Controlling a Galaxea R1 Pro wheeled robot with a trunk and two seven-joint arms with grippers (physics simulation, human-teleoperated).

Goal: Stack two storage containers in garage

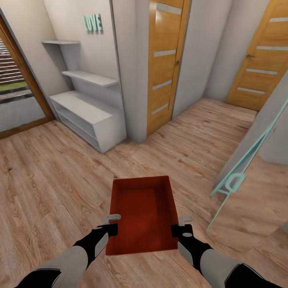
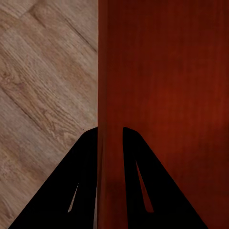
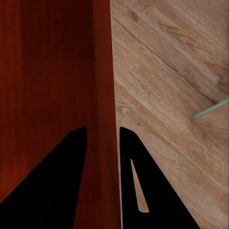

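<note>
An orange-red open-top storage container (image 1: 143, 214) hangs in front of me above the light wood-plank floor, held level between both arms. My left gripper (image 1: 113, 229) is shut on its left wall, one finger inside and one outside. In the left wrist view that wall (image 2: 107, 95) runs between the black fingers (image 2: 81, 176). On the opposite side my right gripper (image 1: 176, 231) is shut on the right wall, and the right wrist view has the wall (image 3: 102, 95) clamped between its fingers (image 3: 136, 176). The bin's inside is empty.
A white shelf unit (image 1: 88, 114) stands at the left under teal wall letters (image 1: 93, 23). Two honey-wood doors (image 1: 164, 60) (image 1: 260, 60) lie ahead along a corridor. A teal-framed panel (image 1: 248, 156) stands at the right. A glazed opening (image 1: 16, 80) is far left.
</note>
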